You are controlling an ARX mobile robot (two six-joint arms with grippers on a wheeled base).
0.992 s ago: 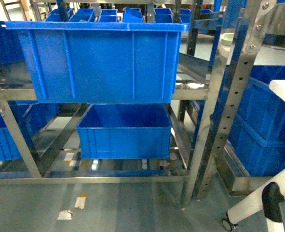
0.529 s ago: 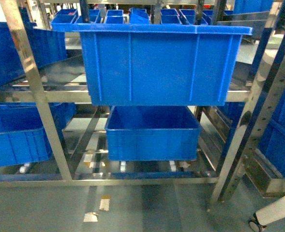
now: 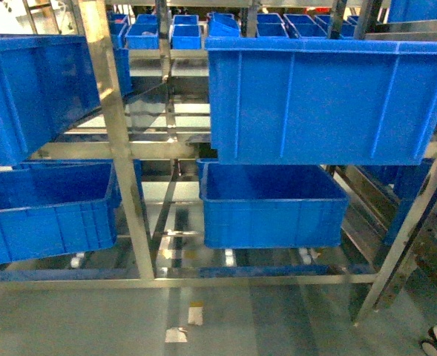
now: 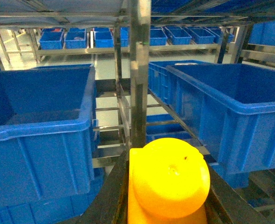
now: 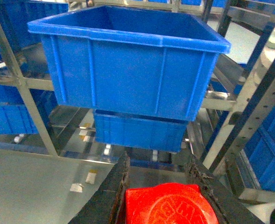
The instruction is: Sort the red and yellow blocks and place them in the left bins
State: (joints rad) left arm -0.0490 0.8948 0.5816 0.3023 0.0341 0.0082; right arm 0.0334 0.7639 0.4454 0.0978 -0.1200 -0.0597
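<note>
In the left wrist view my left gripper (image 4: 167,170) is shut on the orange-yellow block (image 4: 170,179), one round stud facing the camera between the dark fingers (image 4: 110,198). It hangs in front of a steel post (image 4: 139,70), with a deep blue bin (image 4: 39,135) to its left and another (image 4: 230,107) to its right. My right gripper (image 5: 158,176) is shut on the red block (image 5: 167,205), low and in front of a large blue bin (image 5: 128,65). Neither gripper shows in the head view, where blue bins sit upper left (image 3: 33,96) and lower left (image 3: 47,211).
The steel rack's upright (image 3: 118,141) splits the left column of bins from the right ones, upper (image 3: 329,100) and lower (image 3: 274,204). Small blue trays (image 3: 187,33) line a far shelf. Slanted rack legs (image 3: 407,237) stand at the right. Tape marks (image 3: 194,315) lie on the grey floor.
The head view has swung left: the big upper bin slid from the middle to the right, a left column of bins came into view, and the white frame at the right left the view.
</note>
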